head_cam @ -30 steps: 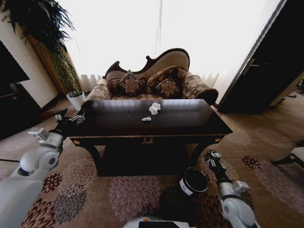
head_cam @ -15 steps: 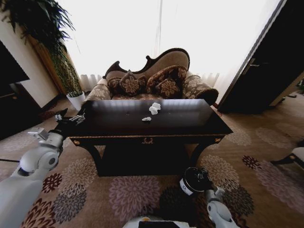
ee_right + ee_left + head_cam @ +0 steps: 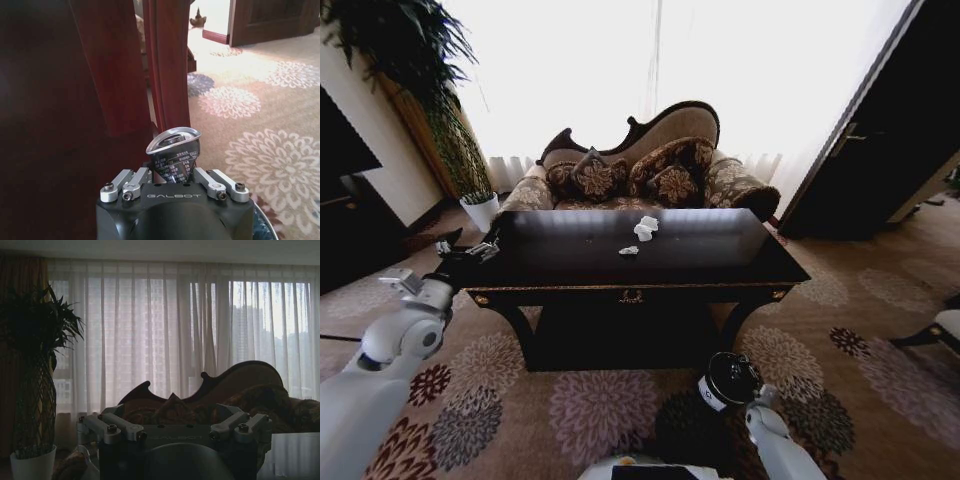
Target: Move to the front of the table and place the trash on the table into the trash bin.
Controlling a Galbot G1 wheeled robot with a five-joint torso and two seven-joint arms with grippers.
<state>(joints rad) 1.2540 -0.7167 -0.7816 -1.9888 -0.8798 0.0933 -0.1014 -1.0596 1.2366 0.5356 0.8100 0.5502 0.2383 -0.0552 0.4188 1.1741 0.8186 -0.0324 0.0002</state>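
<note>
The right gripper (image 3: pixel 172 172) hung low over the carpet (image 3: pixel 840 330), right at the rim of the trash bin (image 3: pixel 729 380), clenched on a dark can (image 3: pixel 173 155) with a silver top. Beyond it rose the table (image 3: pixel 720 262), with the white paper wad (image 3: pixel 645 228) and grey scrap (image 3: pixel 629 251) on top, well apart from that gripper. The left gripper (image 3: pixel 470 252) hovered beside the table's left end; it was open and empty.
</note>
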